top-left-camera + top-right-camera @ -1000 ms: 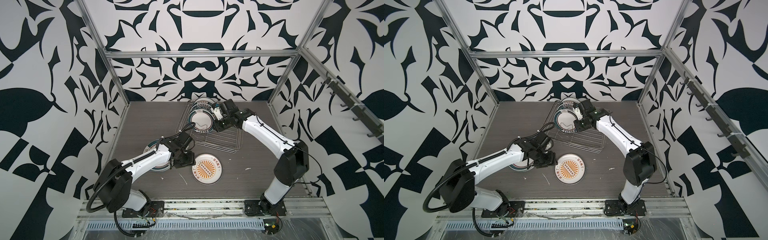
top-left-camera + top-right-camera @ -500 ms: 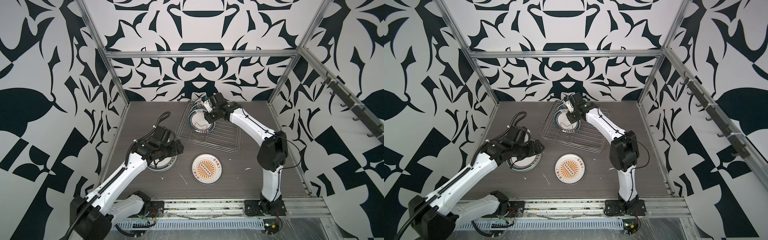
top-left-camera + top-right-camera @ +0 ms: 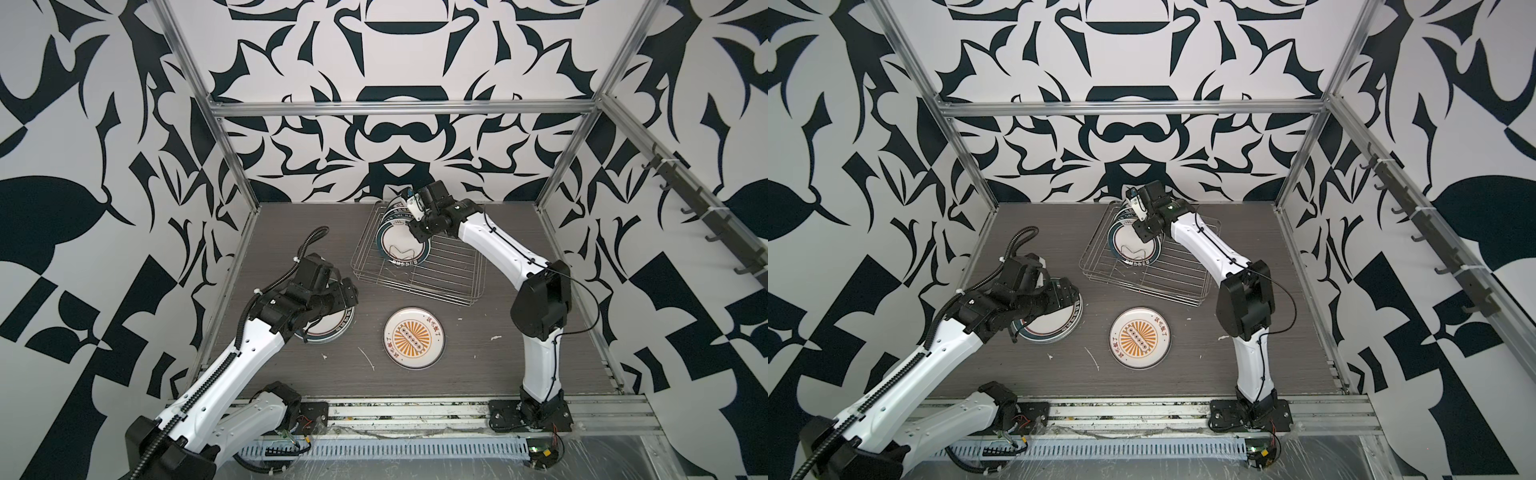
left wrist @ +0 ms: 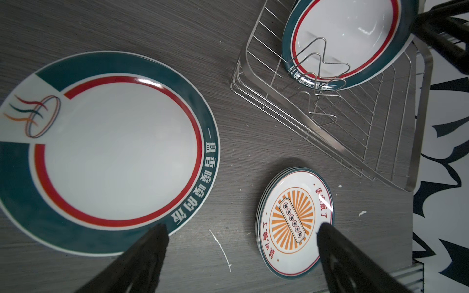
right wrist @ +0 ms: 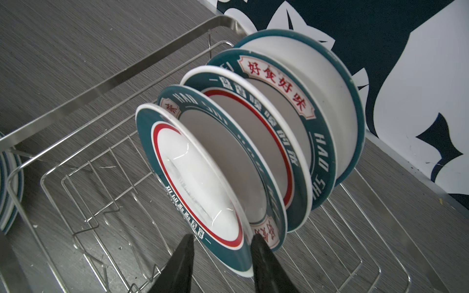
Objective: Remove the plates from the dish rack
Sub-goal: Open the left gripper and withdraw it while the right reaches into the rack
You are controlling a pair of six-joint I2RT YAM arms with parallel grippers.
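Several teal-rimmed plates (image 5: 279,121) stand upright in the dish rack (image 5: 101,86), which sits at the back in both top views (image 3: 415,286) (image 3: 1142,286). My right gripper (image 5: 222,238) is open and straddles the lower rim of the front plate (image 5: 193,182). One finger is behind that plate and the other stands in front with a gap. My left gripper (image 4: 241,228) is open wide and empty above the table. It hovers between a flat teal-rimmed plate (image 4: 114,152) and a stack of orange sunburst plates (image 4: 291,218).
The teal plate (image 3: 332,328) lies on a stack left of the rack, partly under my left arm. The sunburst stack (image 3: 414,343) lies in front of the rack. Metal frame posts and patterned walls enclose the table. Small white scraps (image 3: 368,359) lie on the tabletop.
My left gripper has opened wide and drawn back to the left over the teal plate on the table. My right gripper has moved in along the rack to the front plate's rim.
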